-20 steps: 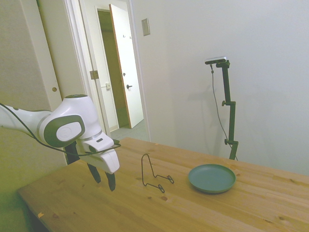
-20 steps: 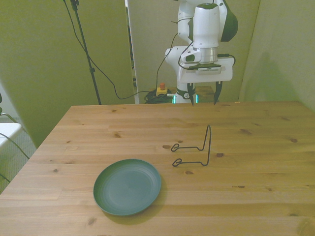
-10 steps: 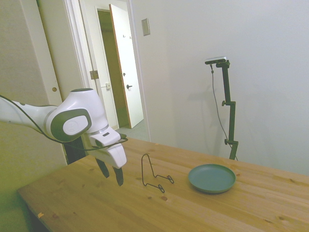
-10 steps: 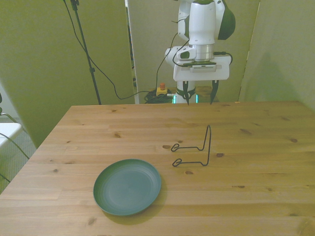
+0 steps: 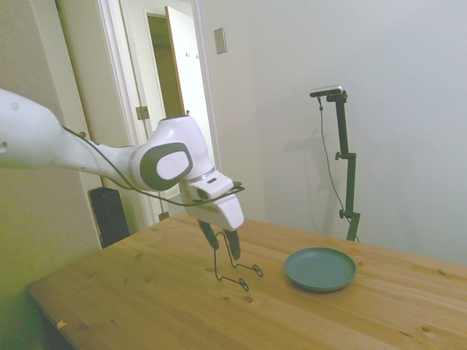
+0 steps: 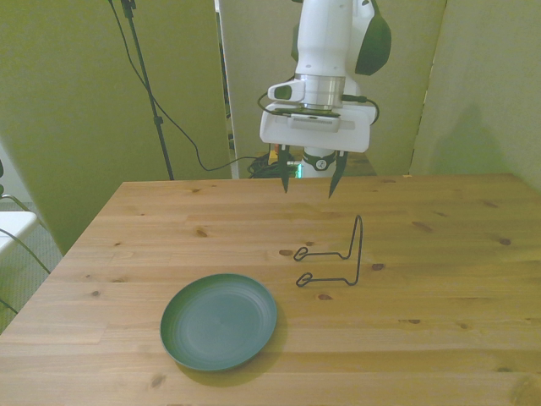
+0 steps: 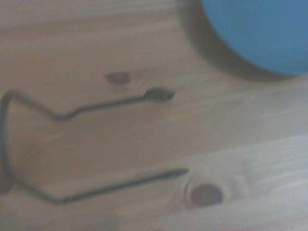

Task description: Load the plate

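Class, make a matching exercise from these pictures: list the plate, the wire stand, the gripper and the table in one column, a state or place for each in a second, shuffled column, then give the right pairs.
Things:
1. plate
2. wire stand
3. gripper
4. table

States or places:
A. open, in the air above the wood
B. wooden, with dark knots
C. lying flat, nothing on it
D. black, standing upright with nothing in it

Pairs: 1-C, 2-D, 3-A, 4-B
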Available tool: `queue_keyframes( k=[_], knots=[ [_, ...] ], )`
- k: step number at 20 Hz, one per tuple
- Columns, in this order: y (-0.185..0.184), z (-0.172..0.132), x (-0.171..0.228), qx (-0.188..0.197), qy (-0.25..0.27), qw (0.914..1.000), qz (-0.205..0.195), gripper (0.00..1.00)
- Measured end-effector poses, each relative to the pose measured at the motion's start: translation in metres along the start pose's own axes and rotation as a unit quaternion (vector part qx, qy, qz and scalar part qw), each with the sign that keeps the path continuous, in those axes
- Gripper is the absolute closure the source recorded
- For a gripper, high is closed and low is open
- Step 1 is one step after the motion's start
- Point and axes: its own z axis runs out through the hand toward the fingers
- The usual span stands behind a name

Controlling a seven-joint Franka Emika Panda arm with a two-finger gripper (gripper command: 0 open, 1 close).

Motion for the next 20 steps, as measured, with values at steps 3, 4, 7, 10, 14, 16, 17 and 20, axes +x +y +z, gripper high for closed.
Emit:
queue_keyframes(
  k=[3,4,7,10,14,16,17,20],
  knots=[
    [-0.011,0.009,0.034,-0.006,0.011,0.9998,0.017,0.00],
    [-0.016,0.014,0.042,-0.009,0.014,0.9996,0.023,0.00],
    [-0.036,0.033,0.054,-0.016,0.017,0.9992,0.031,0.00],
    [-0.058,0.044,0.052,-0.017,0.014,0.9993,0.029,0.00],
    [-0.063,0.030,0.041,-0.019,0.004,0.9996,0.020,0.00],
    [-0.068,0.037,0.043,-0.019,0.005,0.9996,0.021,0.00],
    [-0.074,0.042,0.044,-0.019,0.005,0.9996,0.021,0.00],
    [-0.099,0.060,0.046,-0.019,0.008,0.9995,0.023,0.00]
  ],
)
